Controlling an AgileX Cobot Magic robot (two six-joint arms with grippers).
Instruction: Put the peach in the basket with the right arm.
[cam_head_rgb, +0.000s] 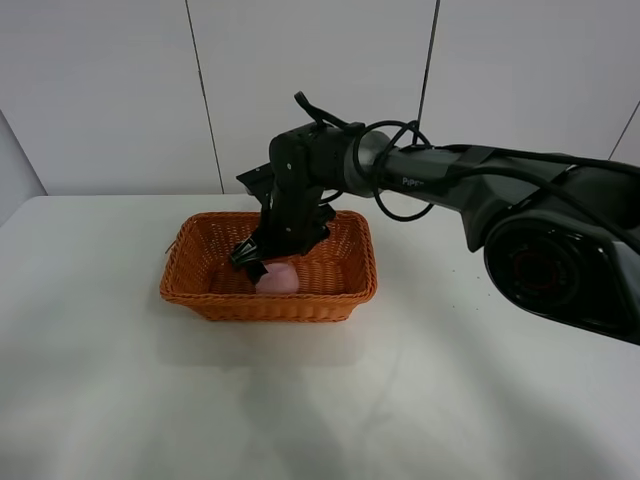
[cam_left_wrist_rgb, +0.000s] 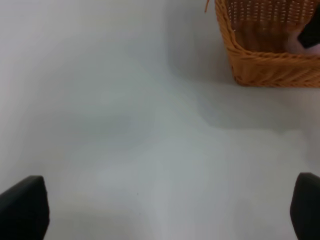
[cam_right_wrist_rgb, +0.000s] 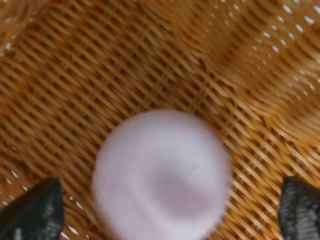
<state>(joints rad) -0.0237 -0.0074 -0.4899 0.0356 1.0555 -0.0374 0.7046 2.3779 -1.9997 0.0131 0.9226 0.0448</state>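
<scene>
The pale pink peach (cam_head_rgb: 278, 279) lies on the floor of the orange-brown wicker basket (cam_head_rgb: 270, 300), near its front wall. The black right arm (cam_head_rgb: 450, 180) reaches in from the right, and its gripper (cam_head_rgb: 255, 262) hangs inside the basket just over the peach. In the right wrist view the peach (cam_right_wrist_rgb: 162, 175) rests on the weave (cam_right_wrist_rgb: 100, 65) with the right gripper (cam_right_wrist_rgb: 167, 215) open, its two tips spread wide on either side and not touching the fruit. The left gripper (cam_left_wrist_rgb: 170, 210) is open over bare table, with the basket (cam_left_wrist_rgb: 260, 65) off to one side.
The basket stands on a white table (cam_head_rgb: 300, 400) in front of a white panelled wall (cam_head_rgb: 120, 90). The right arm's base (cam_head_rgb: 560, 260) bulks at the right edge. The left arm does not show in the exterior view.
</scene>
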